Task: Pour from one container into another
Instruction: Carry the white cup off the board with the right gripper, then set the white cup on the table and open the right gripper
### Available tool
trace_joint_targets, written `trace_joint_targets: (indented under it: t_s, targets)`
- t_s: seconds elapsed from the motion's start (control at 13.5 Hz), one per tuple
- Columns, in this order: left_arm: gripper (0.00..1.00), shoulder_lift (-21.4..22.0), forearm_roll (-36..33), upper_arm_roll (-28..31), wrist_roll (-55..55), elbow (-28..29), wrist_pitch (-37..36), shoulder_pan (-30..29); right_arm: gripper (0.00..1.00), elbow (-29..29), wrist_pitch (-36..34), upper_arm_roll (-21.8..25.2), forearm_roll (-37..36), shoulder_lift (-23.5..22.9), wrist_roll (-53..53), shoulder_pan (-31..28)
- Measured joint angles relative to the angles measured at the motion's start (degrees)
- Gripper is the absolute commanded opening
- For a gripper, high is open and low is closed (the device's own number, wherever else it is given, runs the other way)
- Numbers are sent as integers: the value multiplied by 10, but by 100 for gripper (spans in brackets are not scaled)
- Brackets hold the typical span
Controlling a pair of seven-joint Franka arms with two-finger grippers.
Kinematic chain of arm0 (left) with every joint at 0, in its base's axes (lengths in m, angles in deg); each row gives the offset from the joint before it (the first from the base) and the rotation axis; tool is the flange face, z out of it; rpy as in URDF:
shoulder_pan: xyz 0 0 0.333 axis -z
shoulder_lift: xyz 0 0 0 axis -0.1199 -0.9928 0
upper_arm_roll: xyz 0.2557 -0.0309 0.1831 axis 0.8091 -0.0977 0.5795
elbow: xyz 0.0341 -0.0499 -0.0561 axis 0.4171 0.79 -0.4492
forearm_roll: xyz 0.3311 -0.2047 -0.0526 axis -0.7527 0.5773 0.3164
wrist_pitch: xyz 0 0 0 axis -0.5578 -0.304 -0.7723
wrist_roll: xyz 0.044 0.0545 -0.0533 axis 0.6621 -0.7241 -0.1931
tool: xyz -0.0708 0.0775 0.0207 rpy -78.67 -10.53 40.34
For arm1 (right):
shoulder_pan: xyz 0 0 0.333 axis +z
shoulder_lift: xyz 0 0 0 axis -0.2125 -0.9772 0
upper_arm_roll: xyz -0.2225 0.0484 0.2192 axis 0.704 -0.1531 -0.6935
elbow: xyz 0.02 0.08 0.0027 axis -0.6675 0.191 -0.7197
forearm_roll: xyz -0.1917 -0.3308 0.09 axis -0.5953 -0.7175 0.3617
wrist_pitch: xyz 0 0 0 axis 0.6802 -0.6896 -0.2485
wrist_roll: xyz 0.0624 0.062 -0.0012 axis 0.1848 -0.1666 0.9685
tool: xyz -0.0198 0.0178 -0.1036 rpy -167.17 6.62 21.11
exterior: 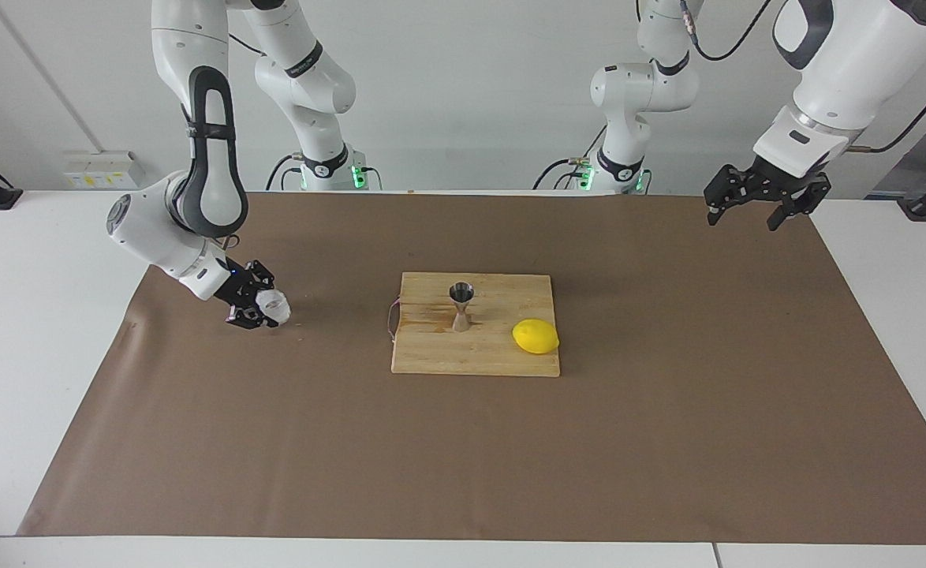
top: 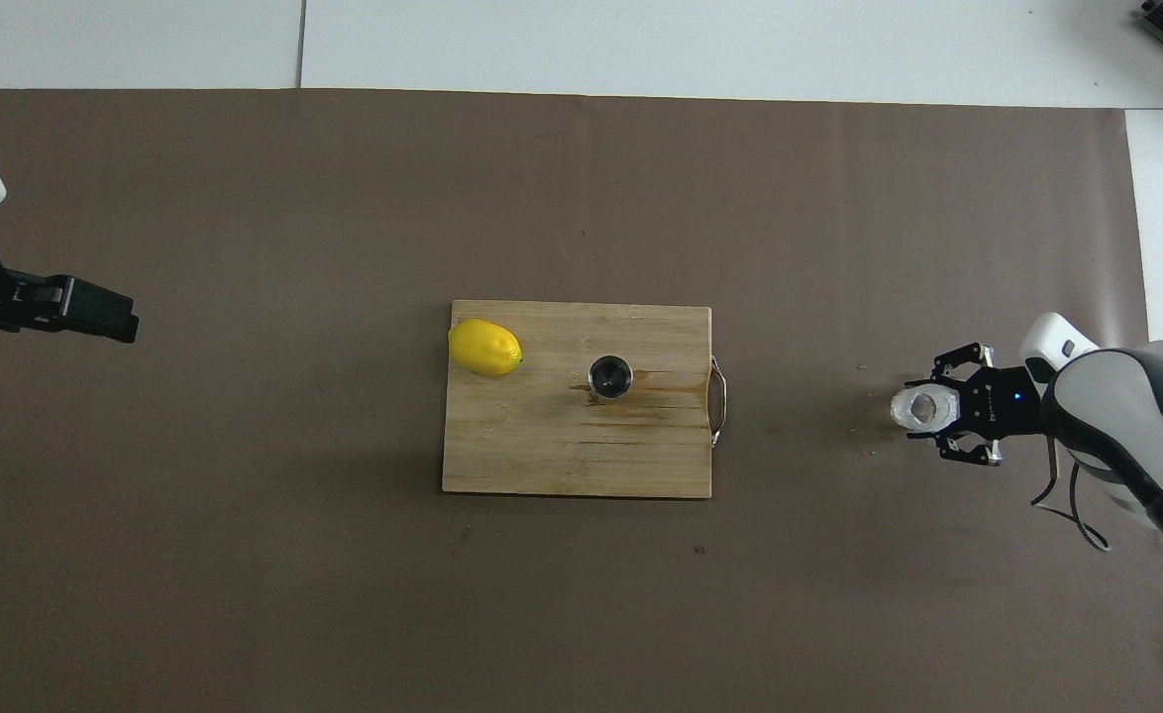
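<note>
facing: high, toward robots | overhead: steeply down | shared: cutting board (exterior: 475,323)

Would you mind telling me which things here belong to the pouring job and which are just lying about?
Job:
- clear cup, at the right gripper
- steel jigger, upright on the board

Lying about:
- lemon
- wooden board
- left gripper, waiting
</note>
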Motion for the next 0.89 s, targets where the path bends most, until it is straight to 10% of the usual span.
trace_joint_targets:
  t_s: [0.89]
  targets:
    - [100,0,0,0,-1,0,1,0,100,-13,-52,-3,-17,126,-188,13]
